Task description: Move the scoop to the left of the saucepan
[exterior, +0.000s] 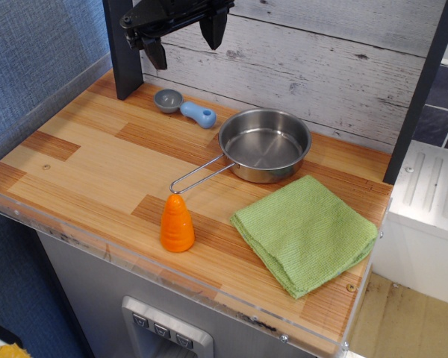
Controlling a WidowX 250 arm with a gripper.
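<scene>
Scoop [183,106] lying left of the saucepan [265,144], task apparently complete; gripper [184,33] raised above, fingers spread and empty.

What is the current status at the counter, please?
Hand open, empty, raised by the back wall. Scoop flat on the counter, left of the saucepan, not touching it. Nothing between them.

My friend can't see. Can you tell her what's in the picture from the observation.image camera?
A small scoop lies on a wooden table, left of a shiny saucepan. The robot's gripper hangs open above the scoop, holding nothing. Nearer the front, an orange toy carrot stands beside a folded green cloth.
</scene>
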